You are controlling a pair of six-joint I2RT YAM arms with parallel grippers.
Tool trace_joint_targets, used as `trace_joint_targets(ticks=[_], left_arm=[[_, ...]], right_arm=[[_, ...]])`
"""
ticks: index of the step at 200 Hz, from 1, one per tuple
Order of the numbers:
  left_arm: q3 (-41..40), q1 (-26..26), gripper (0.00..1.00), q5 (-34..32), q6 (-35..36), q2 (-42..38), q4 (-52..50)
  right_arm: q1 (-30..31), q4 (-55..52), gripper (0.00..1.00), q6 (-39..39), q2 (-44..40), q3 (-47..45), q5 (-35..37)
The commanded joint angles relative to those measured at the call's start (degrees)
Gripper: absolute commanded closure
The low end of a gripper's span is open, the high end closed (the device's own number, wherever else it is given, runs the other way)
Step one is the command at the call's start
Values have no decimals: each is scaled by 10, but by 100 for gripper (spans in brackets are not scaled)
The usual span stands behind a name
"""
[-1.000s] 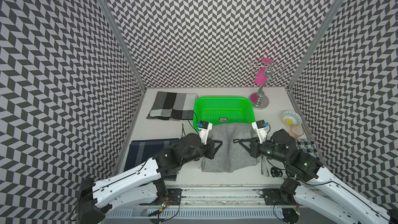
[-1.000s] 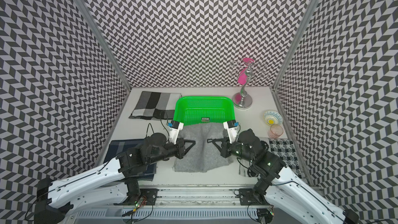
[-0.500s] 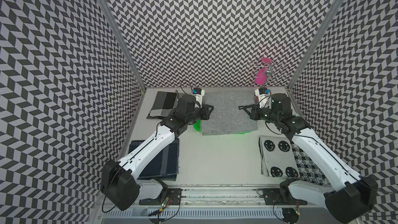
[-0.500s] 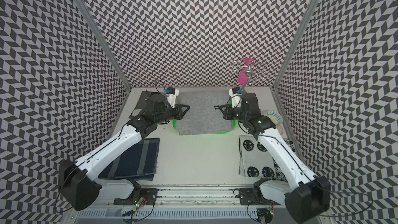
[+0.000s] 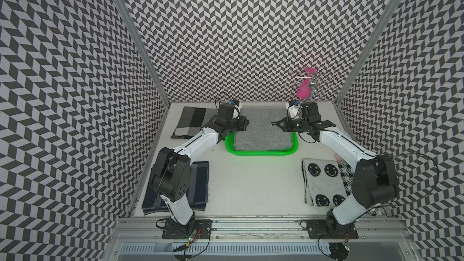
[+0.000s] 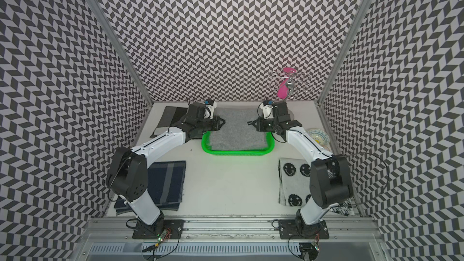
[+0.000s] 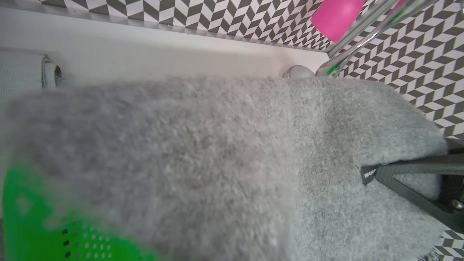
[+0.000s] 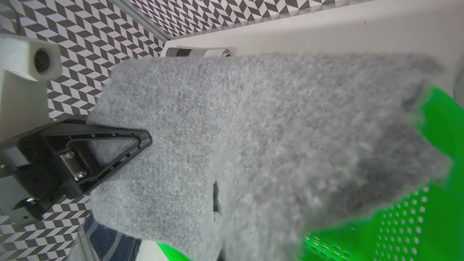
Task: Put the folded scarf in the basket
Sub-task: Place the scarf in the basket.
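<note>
Both arms have swung the grey scarf point(image 5: 261, 131) from in front of the basket point(image 5: 261, 152) to over it, its near edge sagging inside. Its side edges sit clenched in the left end effector point(image 5: 247, 122) and right end effector point(image 5: 273, 123). Lower both evenly, keep the far edge within the basket's rim, then release.

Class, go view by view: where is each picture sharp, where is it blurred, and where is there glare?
Left wrist view: the scarf and basket blur close to the lens, the scarf's far end is sharp, and the chrome stand glints. Right wrist view: same pattern, basket edge smeared, far scarf crisp. Both top views: sharp throughout, evenly lit, shadows faint.
</note>
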Motion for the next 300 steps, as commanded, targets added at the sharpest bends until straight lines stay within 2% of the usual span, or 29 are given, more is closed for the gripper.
trace_joint_targets(ticks=[1,21,98,129,170,184,192,208,223,283,300], left_arm=[[26,7,100,9,10,39,13],[50,6,100,-16,30,82,-25],[46,1,100,-43,31,133,-3],[43,-5,100,-56,31,137,-7],[45,-5,91,-67,31,140,-20],[45,-5,81,-73,32,138,-23],[45,-5,80,-76,33,136,-25],[46,-6,75,-77,34,128,-28],[45,-6,62,-82,30,117,-28],[61,-6,62,-92,38,92,-53],[62,-7,57,-95,39,87,-58]], right_arm=[[-3,13,100,-24,32,20,9],[-3,15,100,-25,58,20,19],[0,-9,100,-44,128,33,83],[4,-19,92,-53,140,39,104],[19,-44,72,-57,155,60,143],[26,-49,61,-57,151,60,161],[31,-51,58,-57,144,60,174],[37,-57,55,-57,133,66,194],[40,-71,53,-59,128,78,207],[44,-112,48,-66,108,100,269],[44,-123,47,-70,100,102,296]])
